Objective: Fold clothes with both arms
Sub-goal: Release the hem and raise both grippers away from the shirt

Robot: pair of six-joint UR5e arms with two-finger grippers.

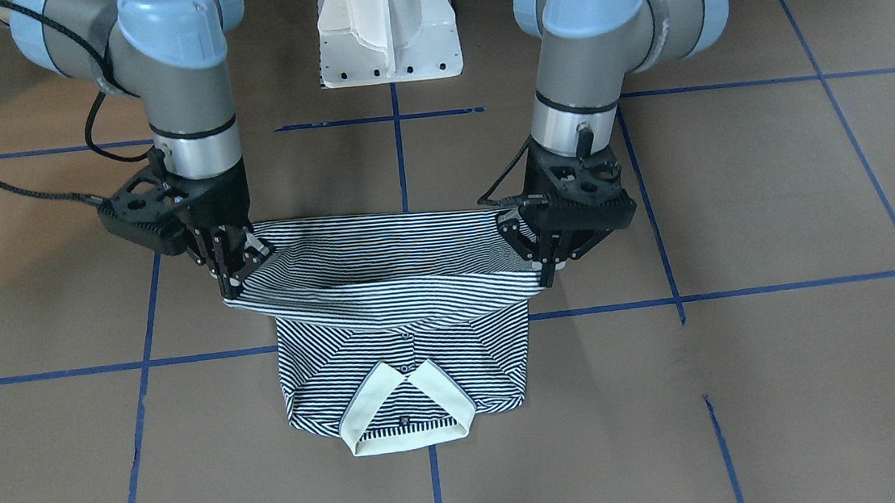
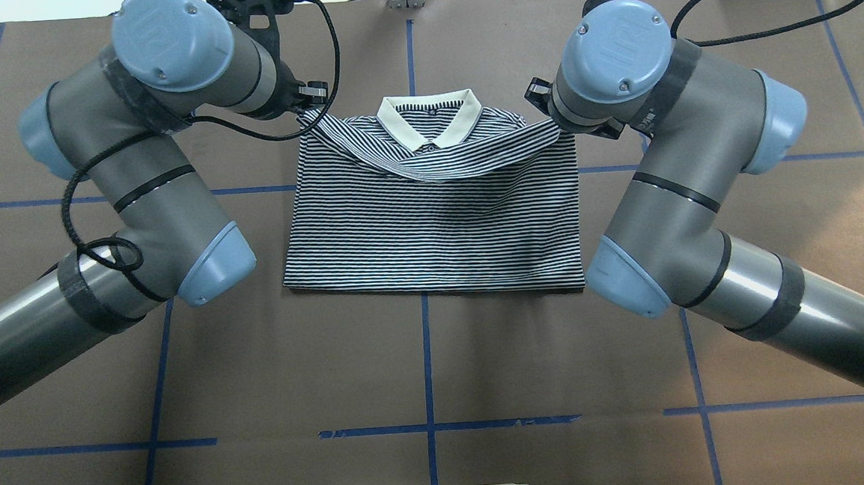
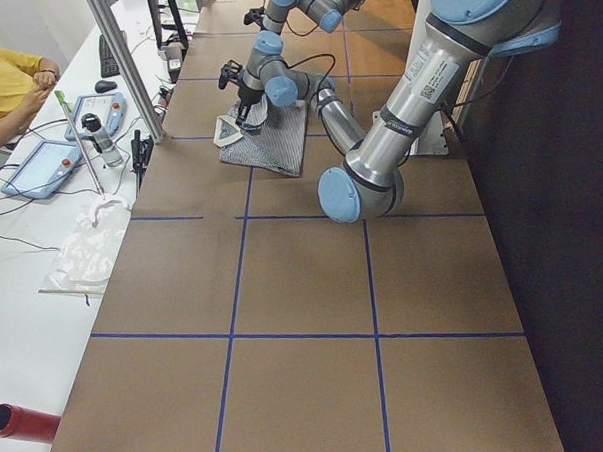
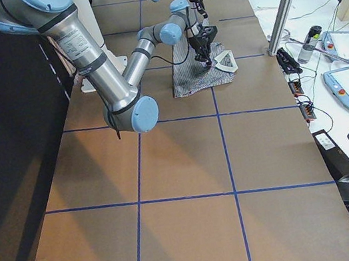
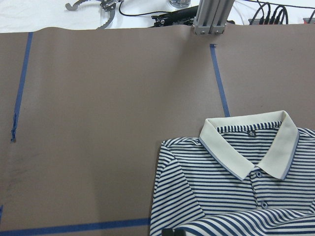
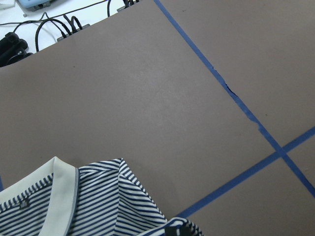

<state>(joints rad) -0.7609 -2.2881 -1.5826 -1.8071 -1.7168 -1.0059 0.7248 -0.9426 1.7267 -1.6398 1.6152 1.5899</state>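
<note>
Polo shirt [image 1: 404, 352] hem held up short of collar [image 1: 408, 407], L pincer [image 1: 545, 269] & R pincer [image 1: 231, 285] each clamped on a corner, tips pinching cloth's edge

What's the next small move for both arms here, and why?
Probably lower the left arm and right arm together, laying the held edge on the polo shirt just short of the collar. Both jaws are shut on that striped edge, which hangs raised and sagging near the buttons.
</note>
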